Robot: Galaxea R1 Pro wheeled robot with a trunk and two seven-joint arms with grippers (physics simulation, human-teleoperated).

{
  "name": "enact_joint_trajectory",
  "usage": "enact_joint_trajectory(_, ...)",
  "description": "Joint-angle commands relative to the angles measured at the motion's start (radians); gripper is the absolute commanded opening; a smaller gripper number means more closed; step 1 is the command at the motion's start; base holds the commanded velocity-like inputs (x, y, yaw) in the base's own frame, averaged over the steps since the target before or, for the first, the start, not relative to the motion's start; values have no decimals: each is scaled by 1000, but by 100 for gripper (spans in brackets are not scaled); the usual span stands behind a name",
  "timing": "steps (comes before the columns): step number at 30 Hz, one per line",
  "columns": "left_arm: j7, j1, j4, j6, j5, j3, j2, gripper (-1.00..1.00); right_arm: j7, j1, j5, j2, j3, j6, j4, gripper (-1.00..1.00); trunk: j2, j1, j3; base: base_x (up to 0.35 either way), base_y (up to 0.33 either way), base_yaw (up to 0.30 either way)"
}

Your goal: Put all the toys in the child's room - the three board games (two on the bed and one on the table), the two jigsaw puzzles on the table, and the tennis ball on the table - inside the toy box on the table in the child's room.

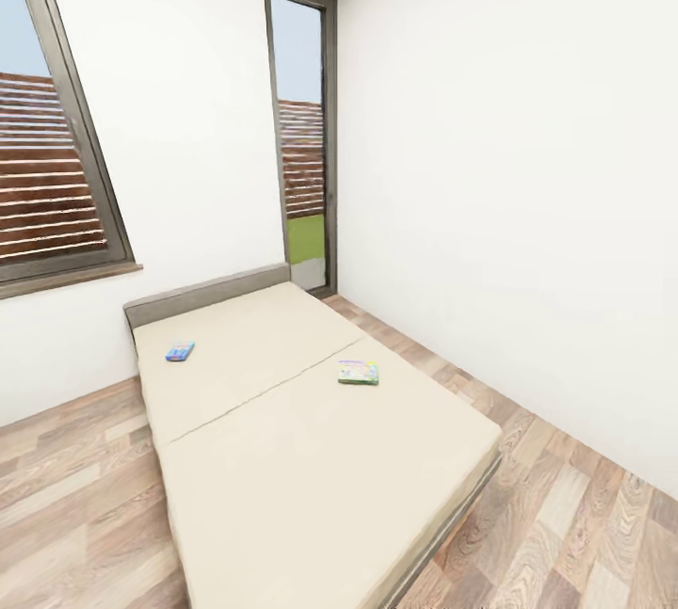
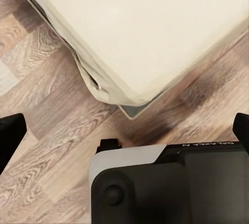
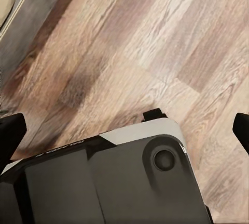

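Two board games lie well apart on the bed: one left, one right.

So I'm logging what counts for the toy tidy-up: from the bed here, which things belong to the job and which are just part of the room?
Belongs to the job:
- blue board game, near the headboard
- green board game, mid-bed, toward the wall side

Just the room:
- bed
- wood floor
- window
- glass door

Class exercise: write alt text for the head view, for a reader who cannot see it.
A cream bed on a wooden floor carries two board games: a blue one near the headboard, a green one mid-mattress. White walls, two windows behind.
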Motion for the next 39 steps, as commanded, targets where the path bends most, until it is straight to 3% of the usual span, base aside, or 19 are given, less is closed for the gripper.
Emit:
enact_joint_trajectory(1, -1, 0, 1, -4, 0, -3, 0, 100, 0, -1, -1, 1, -8, -4, 2, 100, -1, 0, -1, 0, 185, -277)
enact_joint_trajectory(13, 1, 0, 1, -4, 1, -41, 0, 100, 0, -1, -1, 1, -8, -4, 6, 100, -1, 0, -1, -46, 83, -277)
enact_joint_trajectory(39, 1, 0, 1, -4, 1, -44, 2, 100, 0, -1, -1, 1, -8, -4, 6, 100, -1, 0, -1, -64, 103, -277)
